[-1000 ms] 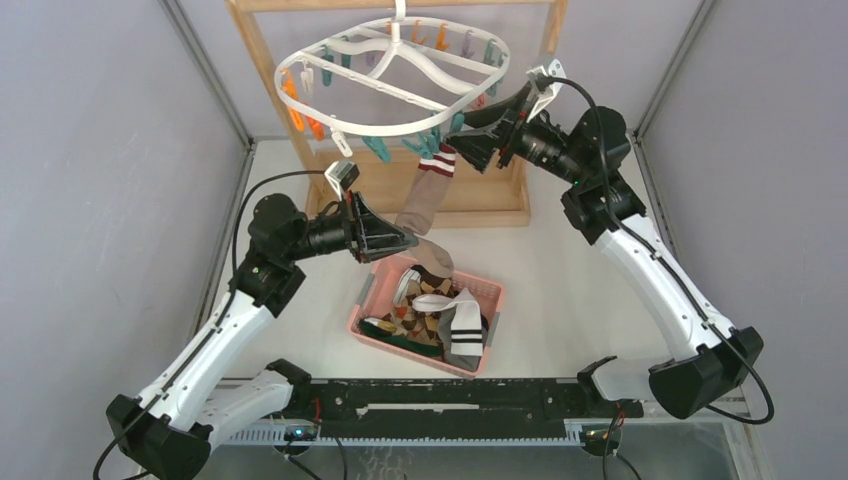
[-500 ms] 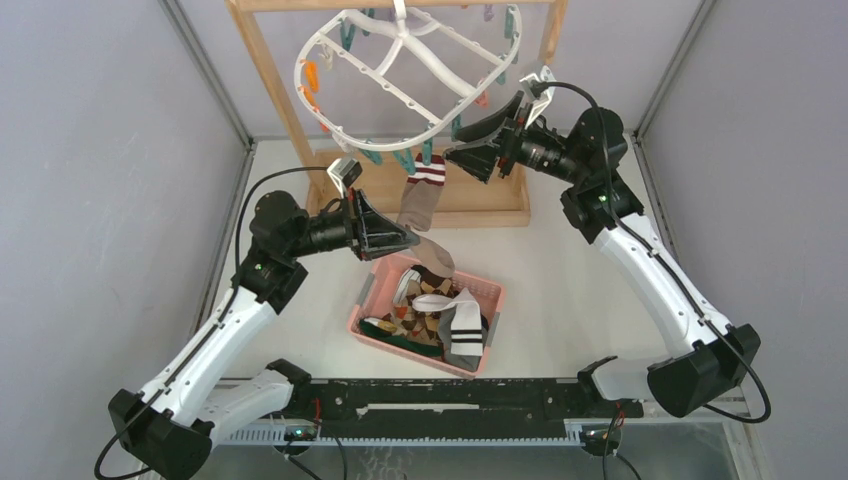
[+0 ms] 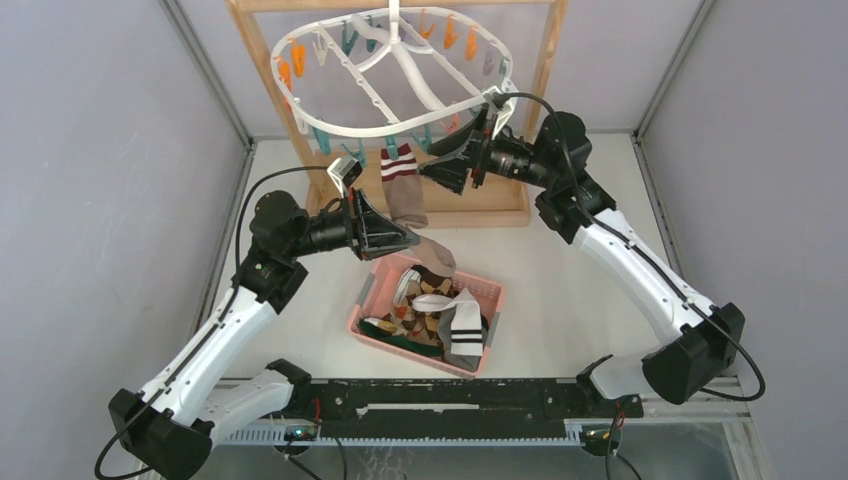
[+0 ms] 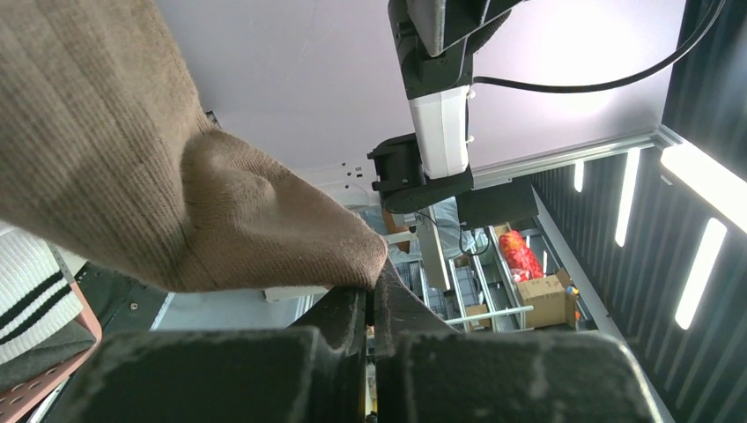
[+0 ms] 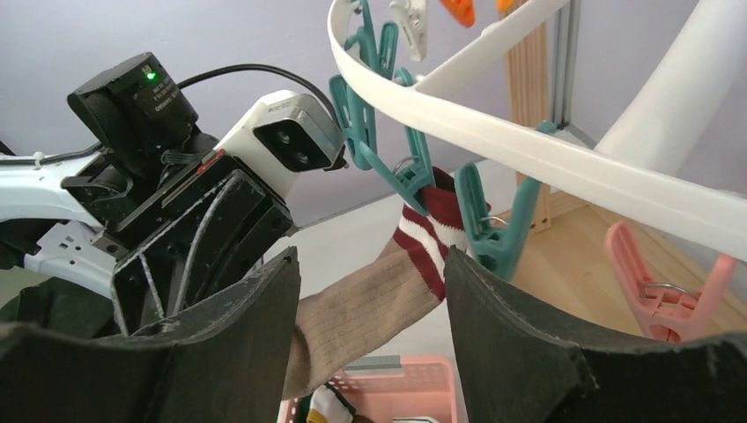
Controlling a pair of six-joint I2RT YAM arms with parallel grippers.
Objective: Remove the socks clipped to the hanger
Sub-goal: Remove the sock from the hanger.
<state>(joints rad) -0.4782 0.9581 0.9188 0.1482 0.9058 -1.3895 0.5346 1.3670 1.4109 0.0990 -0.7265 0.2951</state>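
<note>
A beige sock [image 3: 410, 205] with a red-and-white cuff hangs from a teal clip [image 5: 414, 181] on the white oval hanger [image 3: 330, 125]. My left gripper [image 3: 410, 240] is shut on the sock's foot end, and the brown knit [image 4: 176, 176] bunches over the closed tips [image 4: 370, 291]. My right gripper [image 3: 432, 168] is open just right of the clipped cuff. In the right wrist view the sock [image 5: 370, 300] runs between its spread fingers [image 5: 370, 256] without touching them, and the hanger's rim [image 5: 493, 132] crosses above. Several socks [image 3: 440, 315] lie in the basket.
The pink basket [image 3: 365, 300] sits on the table below the sock. The wooden frame [image 3: 262, 70] carries the hanger, its base [image 3: 480, 205] behind the right gripper. Other orange, teal and pink clips [image 5: 661, 291] dangle from the rim. Grey walls stand on both sides.
The hanger has swung and shifted left, carrying the clipped cuff left. My right gripper followed it leftward. The left gripper has kept its hold in place.
</note>
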